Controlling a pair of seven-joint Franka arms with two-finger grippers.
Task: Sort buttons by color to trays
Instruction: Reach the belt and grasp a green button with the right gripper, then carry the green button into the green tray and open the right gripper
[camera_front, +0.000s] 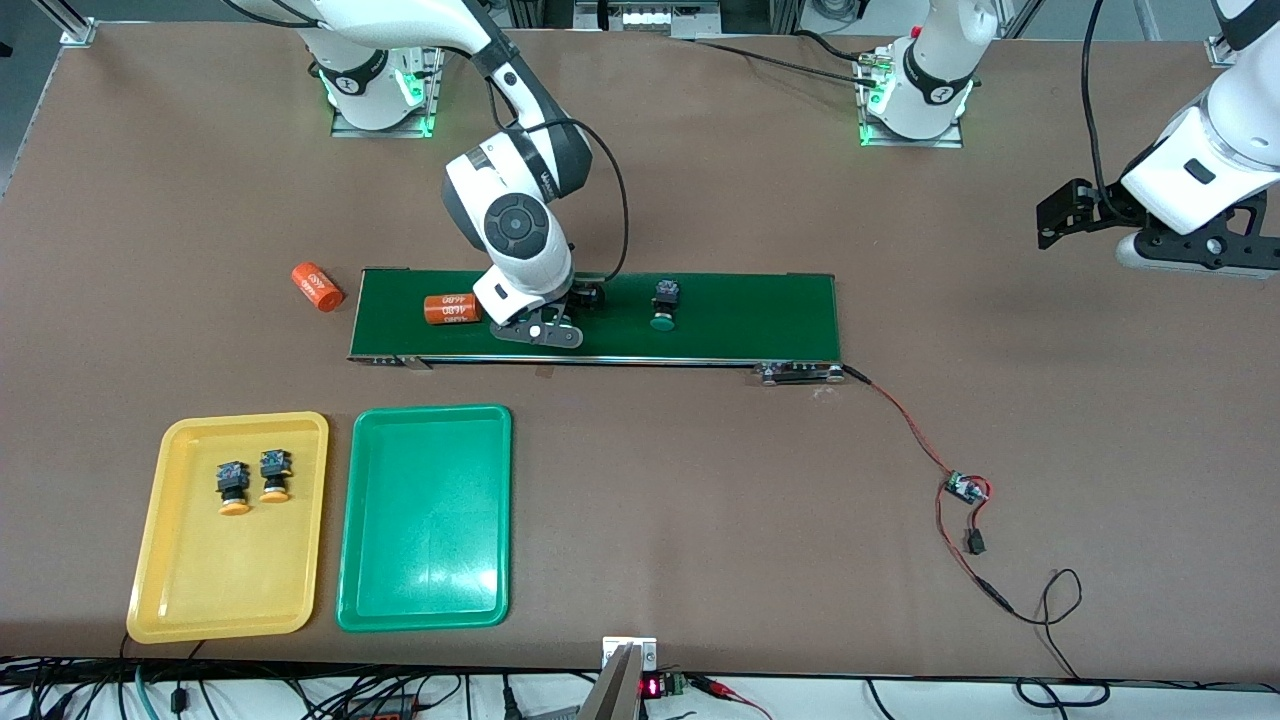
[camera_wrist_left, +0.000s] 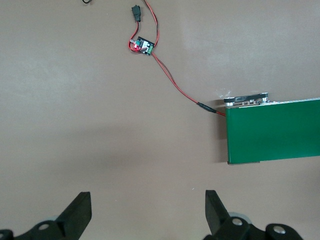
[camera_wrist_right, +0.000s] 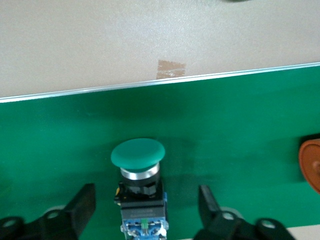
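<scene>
- The bench (camera_front: 700, 480) has a plain, matt brown top; a long dark-green belt (camera_front: 760, 315) lies across its middle, and a red-and-black wire (camera_front: 905, 420) runs from it to a small circuit board (camera_front: 966, 488).
- The yellow tray (camera_front: 160, 560), shallow with rounded corners, holds two orange-capped buttons (camera_front: 233, 488) (camera_front: 275, 476) side by side.
- The green tray (camera_front: 425, 580) lies just beside it, toward the left arm's end.
- On the belt lie a green-capped button (camera_front: 665, 303) and an orange cylinder (camera_front: 452, 309); a second cylinder (camera_front: 317, 287) lies on the bench.
- The right gripper (camera_wrist_right: 142, 200) is down on the belt, jaws apart either side of another green button (camera_wrist_right: 139, 165); contact is unclear.
- The left gripper (camera_wrist_left: 145, 210) waits over bare bench, jaws apart.
</scene>
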